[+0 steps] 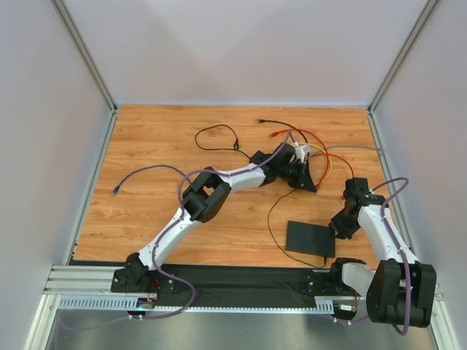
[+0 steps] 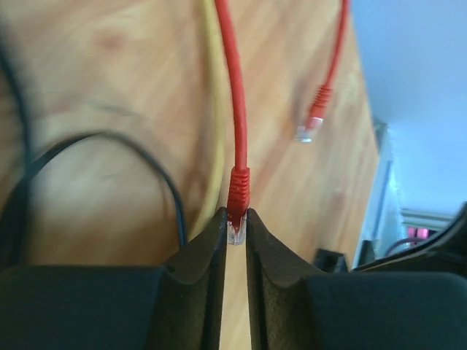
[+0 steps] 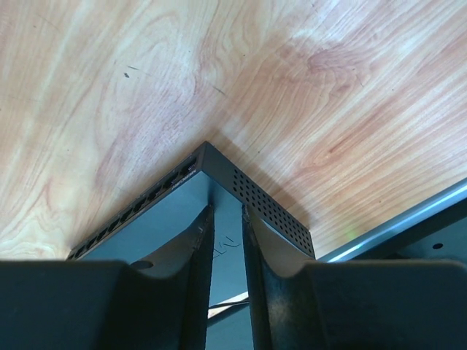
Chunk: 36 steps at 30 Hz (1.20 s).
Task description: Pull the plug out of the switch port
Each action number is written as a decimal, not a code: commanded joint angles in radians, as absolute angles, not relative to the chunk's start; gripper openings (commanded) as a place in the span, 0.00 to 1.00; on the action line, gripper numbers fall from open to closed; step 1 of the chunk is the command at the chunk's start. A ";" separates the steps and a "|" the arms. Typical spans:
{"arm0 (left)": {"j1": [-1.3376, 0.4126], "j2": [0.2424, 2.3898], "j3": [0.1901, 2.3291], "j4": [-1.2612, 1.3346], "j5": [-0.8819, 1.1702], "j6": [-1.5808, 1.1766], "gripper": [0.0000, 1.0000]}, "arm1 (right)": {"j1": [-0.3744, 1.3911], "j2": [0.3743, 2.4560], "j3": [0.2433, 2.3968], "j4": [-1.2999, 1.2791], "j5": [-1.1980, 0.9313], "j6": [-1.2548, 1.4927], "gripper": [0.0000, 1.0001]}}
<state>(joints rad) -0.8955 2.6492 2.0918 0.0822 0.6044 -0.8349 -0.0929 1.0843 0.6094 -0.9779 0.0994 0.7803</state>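
The switch (image 1: 310, 238) is a flat black box lying near the front right of the wooden table. In the right wrist view its corner (image 3: 168, 211) shows a row of sockets (image 3: 124, 219) along one edge, with no plug visible in them. My right gripper (image 1: 337, 227) sits over the switch's top at its right corner, jaws nearly closed with nothing between them (image 3: 226, 219). My left gripper (image 1: 308, 184) is further back, away from the switch. It is shut (image 2: 235, 219) on the clear plug (image 2: 235, 232) of a red cable (image 2: 237, 109), held above the wood.
A second red plug (image 2: 312, 124), a yellow cable (image 2: 213, 109) and a black cable (image 2: 146, 157) lie near the left gripper. A thin black cable (image 1: 219, 135) and a blue cable (image 1: 146, 171) lie to the left. A black lead (image 1: 273, 219) curves beside the switch. A metal rail (image 3: 408, 219) runs at the table's right edge.
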 commanded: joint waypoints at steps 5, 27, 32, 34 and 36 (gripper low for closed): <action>-0.838 2.481 2.005 -0.012 0.604 -0.677 0.36 | -0.089 1.019 0.606 -0.923 0.100 0.761 0.25; -0.948 1.968 1.229 0.147 0.402 -0.681 0.31 | -0.089 0.819 0.615 -1.046 -0.086 0.793 0.44; -1.038 1.905 1.103 0.222 0.341 -0.761 0.31 | -0.089 0.821 0.623 -1.040 -0.124 0.746 0.46; -1.060 1.899 1.060 0.256 0.324 -0.791 0.31 | -0.089 0.819 0.626 -1.029 -0.153 0.732 0.47; -1.089 1.902 1.060 0.247 0.298 -0.801 0.31 | -0.089 0.825 0.626 -1.012 -0.182 0.710 0.47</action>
